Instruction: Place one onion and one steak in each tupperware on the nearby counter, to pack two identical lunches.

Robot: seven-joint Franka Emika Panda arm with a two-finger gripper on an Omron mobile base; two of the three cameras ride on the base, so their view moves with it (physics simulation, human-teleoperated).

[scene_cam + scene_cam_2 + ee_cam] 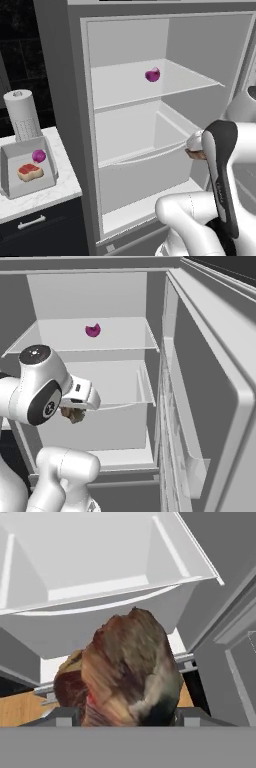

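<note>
Closest to you, the brown-red marbled slab of steak (pixel 125 672) is sitting gripped in the hand (pixel 125 719), before the open white fridge (pixel 130 125). Swinging fast toward the grey rectangular tupperware (pixel 12 172) on the white marble counter (pixel 62 192), you are risking it slipping.

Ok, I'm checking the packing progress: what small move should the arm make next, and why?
Probably draw the gripper back out of the open fridge: it is shut on a steak, while one tupperware on the counter already has a steak and onion, so this goes to another.
</note>
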